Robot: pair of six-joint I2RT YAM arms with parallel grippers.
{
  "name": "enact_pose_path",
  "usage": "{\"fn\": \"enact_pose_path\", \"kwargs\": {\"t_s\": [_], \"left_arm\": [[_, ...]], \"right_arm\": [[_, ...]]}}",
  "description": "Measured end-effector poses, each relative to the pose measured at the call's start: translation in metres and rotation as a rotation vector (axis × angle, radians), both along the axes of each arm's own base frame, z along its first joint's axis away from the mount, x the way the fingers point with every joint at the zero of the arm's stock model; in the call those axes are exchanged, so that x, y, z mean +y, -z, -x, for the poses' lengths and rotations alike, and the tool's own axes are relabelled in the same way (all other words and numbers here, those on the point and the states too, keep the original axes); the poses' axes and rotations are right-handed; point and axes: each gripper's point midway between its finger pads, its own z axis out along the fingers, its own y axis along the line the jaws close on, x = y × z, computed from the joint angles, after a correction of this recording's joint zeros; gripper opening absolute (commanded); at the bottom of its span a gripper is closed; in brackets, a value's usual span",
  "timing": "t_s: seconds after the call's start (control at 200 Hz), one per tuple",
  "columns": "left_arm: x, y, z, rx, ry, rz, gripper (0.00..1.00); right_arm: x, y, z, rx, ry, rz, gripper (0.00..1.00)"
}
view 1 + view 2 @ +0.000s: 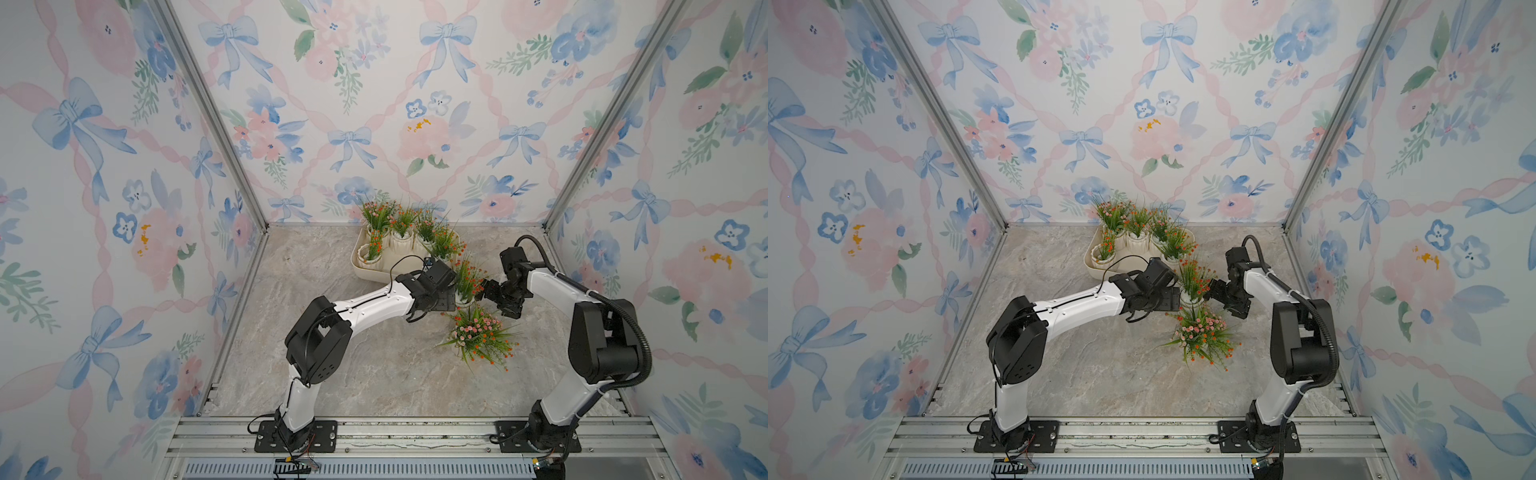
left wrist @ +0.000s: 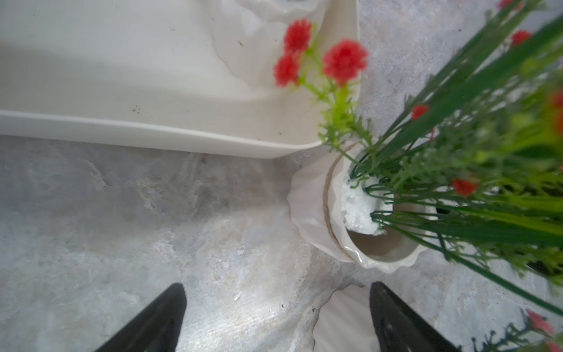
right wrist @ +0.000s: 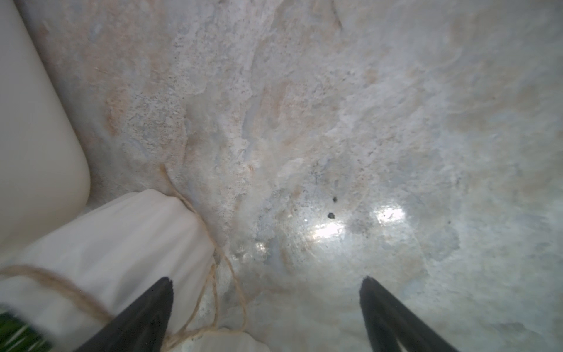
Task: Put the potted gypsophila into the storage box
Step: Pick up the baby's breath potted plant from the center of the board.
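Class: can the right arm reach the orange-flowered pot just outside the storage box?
Probably yes: the right gripper is open right beside the pot, nothing between, though the left gripper crowds it.

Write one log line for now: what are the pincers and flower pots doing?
left pincer: open, empty | right pincer: open, empty | box: several pots inside | table: red-flowered pot, pink-flowered pot

Both top views: high, looking down, whole cell. Wrist views: close above tabletop (image 2: 91, 228), sharing storage box (image 2: 152, 134).
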Motion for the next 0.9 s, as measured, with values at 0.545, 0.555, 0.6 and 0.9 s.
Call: {"fn": "enact_pose_path", "kwargs": {"t_s": [0.545,0.555,0.6,0.9], "left_arm": [[-0.016,0.004,-0.015,-0.003,-0.039,0.023,0.87],[-0.016,0.005,-0.015,-0.003,-0.039,0.022,0.87],[-0.015,0.006,-0.016,-0.003,-0.043,0.018,0.87],[-0.011,0.001,-0.029,-0.018,-0.071,0.028,0.83]], "right_arm": [[0.014,0.004,0.012,0.011,-0.057,-0.019,0.97],[0.014,0.003,0.012,0.010,-0.057,-0.019,0.97],[0.014,0.001,0.014,0.006,-0.062,-0.019,0.97],[0.013,-0.012,0.019,-0.019,-0.072,-0.016,0.97]]}}
